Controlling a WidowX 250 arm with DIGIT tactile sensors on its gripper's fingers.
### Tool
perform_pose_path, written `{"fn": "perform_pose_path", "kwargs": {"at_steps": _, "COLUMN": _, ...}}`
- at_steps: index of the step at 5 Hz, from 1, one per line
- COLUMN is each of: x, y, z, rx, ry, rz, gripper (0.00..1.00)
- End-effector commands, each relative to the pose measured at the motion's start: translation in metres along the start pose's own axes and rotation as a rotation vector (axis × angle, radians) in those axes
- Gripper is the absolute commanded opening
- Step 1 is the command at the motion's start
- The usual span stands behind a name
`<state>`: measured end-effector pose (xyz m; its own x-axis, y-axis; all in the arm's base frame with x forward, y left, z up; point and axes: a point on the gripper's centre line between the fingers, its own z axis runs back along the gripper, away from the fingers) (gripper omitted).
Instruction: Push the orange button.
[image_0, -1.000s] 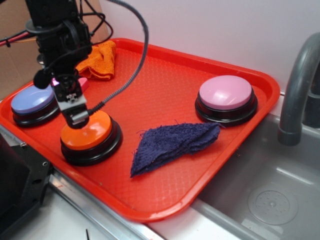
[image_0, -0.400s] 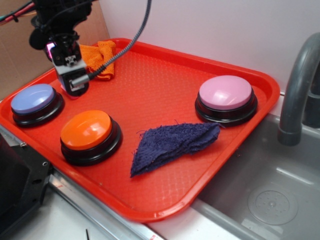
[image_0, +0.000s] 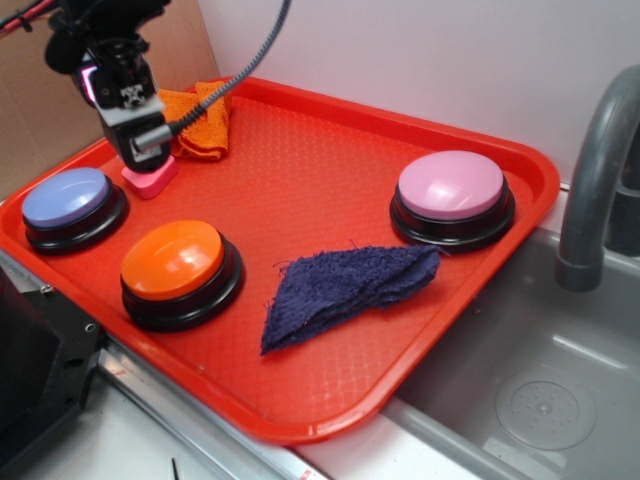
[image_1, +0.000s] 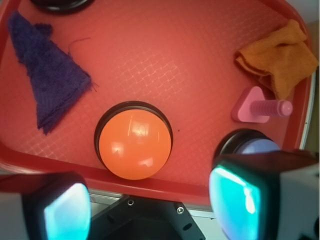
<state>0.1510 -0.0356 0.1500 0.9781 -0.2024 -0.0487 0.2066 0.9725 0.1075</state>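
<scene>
Three domed buttons sit on the red tray (image_0: 330, 400), and the orange button (image_0: 172, 260) is the one nearest the tray's front edge, its glossy dome on a black round base with nothing touching it. In the wrist view it lies just below the middle of the frame, between the two fingers (image_1: 240, 197) at the bottom corners (these stand well apart with nothing between them, so the jaws are spread and empty). Just beside it to the left and slightly farther back is the pale blue button (image_0: 68, 198); the pink button (image_0: 451, 185) sits well apart at the tray's right side. A dark blue cloth (image_0: 345, 285) lies crumpled between the orange button and the pink one. The gripper (image_0: 137, 140) hangs in the air over the tray's back left area, above a small pink peg piece (image_0: 150, 178), with the orange cloth (image_0: 200, 120) bunched just behind it by the rim. A grey faucet (image_0: 600, 170) curves over the sink (image_0: 520, 370) at right.
</scene>
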Motion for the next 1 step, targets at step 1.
{"fn": "perform_pose_path", "kwargs": {"at_steps": 1, "x": -0.0005, "y": 0.0, "z": 0.0237, "rx": -0.005, "ry": -0.054, "rz": 0.004, "gripper": 1.0}}
